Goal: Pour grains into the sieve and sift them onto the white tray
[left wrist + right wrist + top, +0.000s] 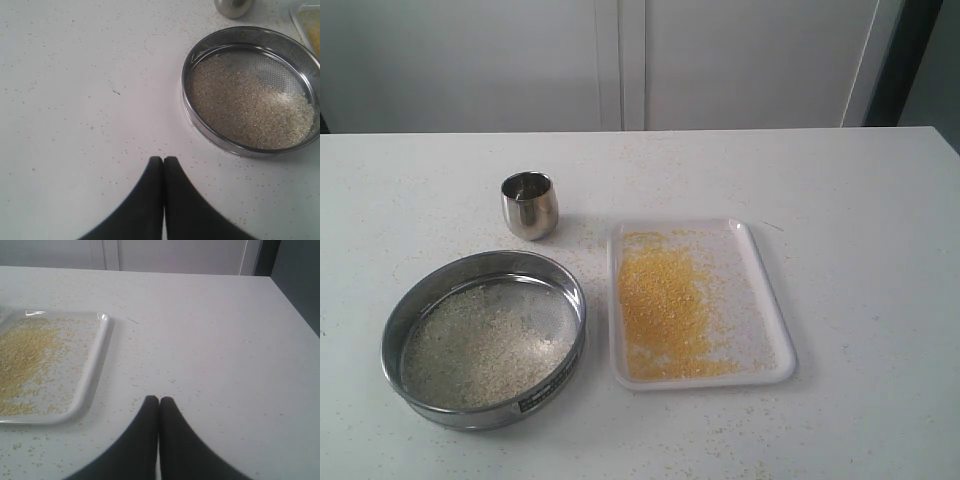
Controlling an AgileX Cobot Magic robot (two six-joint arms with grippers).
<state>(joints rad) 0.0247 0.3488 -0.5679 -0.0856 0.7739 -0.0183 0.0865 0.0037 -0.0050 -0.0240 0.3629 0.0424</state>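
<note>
The sieve [485, 340] [252, 90], a wide steel ring with a mesh bottom, stands on the table at the front left with whitish grains [480, 350] [250, 110] spread inside it. Right of it lies the white tray [770, 310] [95, 360], with fine yellow grains [660, 310] [20, 360] strewn over its left half. Neither gripper shows in the exterior view. My left gripper [163, 160] is shut and empty above bare table, apart from the sieve. My right gripper [159, 400] is shut and empty over the table beside the tray.
A small steel cup [529, 205] [234, 6] stands upright behind the sieve. Stray grains dot the white table [860, 200] around sieve and tray. White cabinet doors [620, 60] rise behind the table's far edge. The table's right edge [295, 300] is in the right wrist view.
</note>
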